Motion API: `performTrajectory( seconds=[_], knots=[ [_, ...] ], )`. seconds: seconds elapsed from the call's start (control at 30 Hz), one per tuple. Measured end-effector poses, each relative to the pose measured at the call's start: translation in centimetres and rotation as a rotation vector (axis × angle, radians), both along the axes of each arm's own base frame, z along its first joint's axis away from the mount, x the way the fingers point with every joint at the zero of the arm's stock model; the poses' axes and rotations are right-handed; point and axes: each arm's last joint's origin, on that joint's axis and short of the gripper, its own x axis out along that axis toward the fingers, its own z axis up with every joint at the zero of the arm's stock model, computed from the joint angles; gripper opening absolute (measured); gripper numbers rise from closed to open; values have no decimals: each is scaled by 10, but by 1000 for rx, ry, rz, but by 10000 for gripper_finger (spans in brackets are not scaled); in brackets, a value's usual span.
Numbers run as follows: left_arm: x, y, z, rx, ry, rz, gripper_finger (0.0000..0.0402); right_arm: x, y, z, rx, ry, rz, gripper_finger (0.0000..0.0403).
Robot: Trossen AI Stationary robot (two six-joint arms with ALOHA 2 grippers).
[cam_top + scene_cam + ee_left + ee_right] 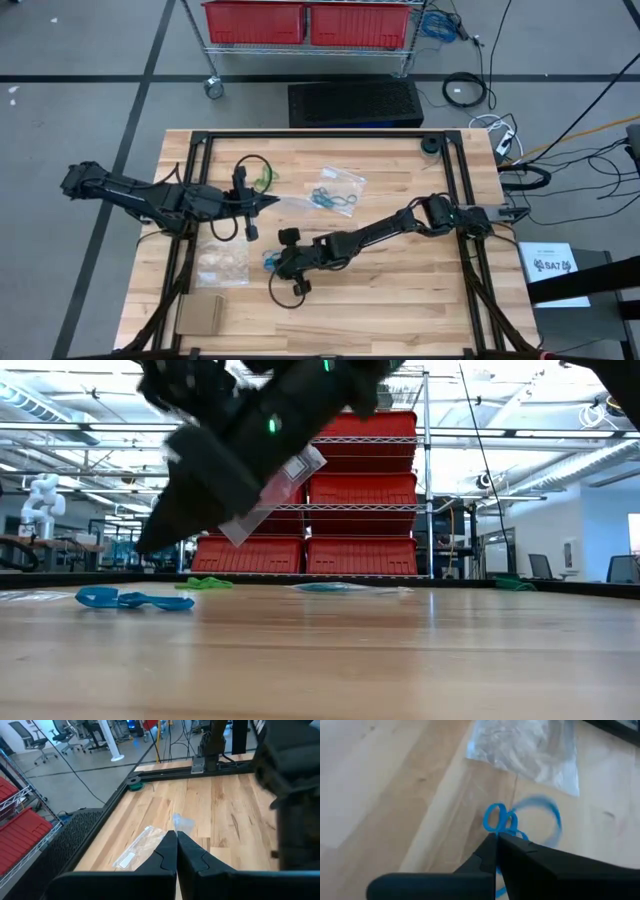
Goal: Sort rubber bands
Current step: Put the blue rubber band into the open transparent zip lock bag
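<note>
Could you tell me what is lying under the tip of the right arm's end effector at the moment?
Blue rubber bands lie on the table at the shut right end effector; its dark fingers cover part of them.

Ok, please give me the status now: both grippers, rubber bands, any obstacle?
Left gripper shut on a clear bag. Right gripper shut above the blue rubber bands. Nothing in the way.
</note>
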Motion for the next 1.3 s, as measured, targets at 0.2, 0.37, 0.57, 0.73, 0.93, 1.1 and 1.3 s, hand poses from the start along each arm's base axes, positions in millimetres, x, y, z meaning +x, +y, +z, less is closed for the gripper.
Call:
performTrajectory(
  seconds=[0.2, 0.37, 0.57, 0.73, 0.93, 1.1, 1.3],
  knots=[
    [0, 0, 0, 9, 2, 0, 0, 3, 11, 46, -58, 70, 51, 1],
    [0, 1, 1, 50, 6, -1, 0, -10, 10, 80, -174, 214, 41, 0],
    [2, 7, 0, 66, -27, 28, 0, -50, -5, 121, -258, 366, -84, 0],
    [5, 13, -18, 63, -76, -14, 0, -86, -10, 160, -201, 309, -127, 0],
    [5, 15, -33, 79, -88, -97, 0, -130, -22, 192, -63, 114, -207, 0],
    [6, 12, -28, 107, -133, -193, 0, -146, -36, 194, -16, 1, -234, 0],
    [9, 12, -27, 156, -144, -218, 0, -146, -52, 189, -34, 6, -263, 0]
  ],
)
